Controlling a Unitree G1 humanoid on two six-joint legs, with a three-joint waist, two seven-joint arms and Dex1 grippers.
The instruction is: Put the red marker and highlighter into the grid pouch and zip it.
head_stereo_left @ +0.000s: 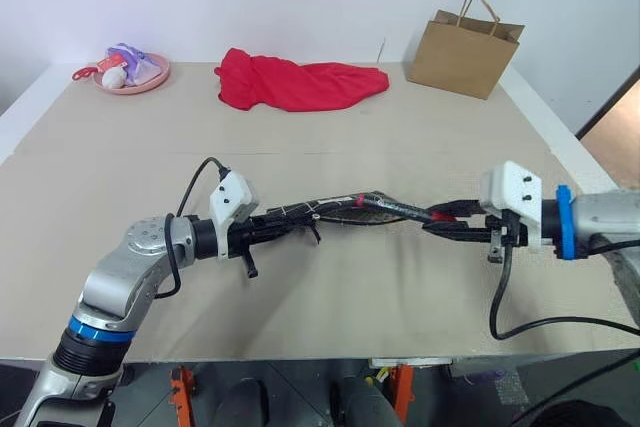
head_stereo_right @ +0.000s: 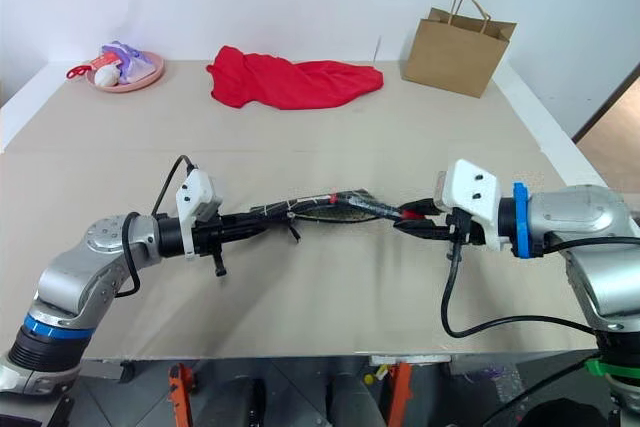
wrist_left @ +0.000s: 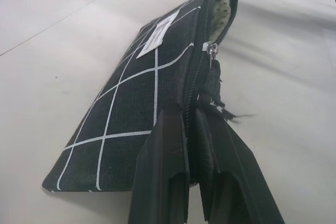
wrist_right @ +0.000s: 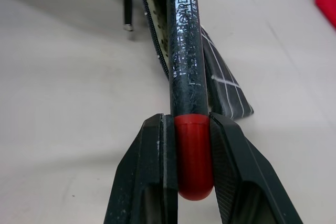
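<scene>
Your left tool (wrist_left: 194, 129) is clenched on the zipper edge of the flat black fabric grid pouch (wrist_left: 142, 114), holding it above the beige table (head_stereo_left: 330, 287). Your right tool (wrist_right: 191, 129) grips the slim black marker's red cap (wrist_right: 193, 150), its other end at the pouch's open mouth.
</scene>
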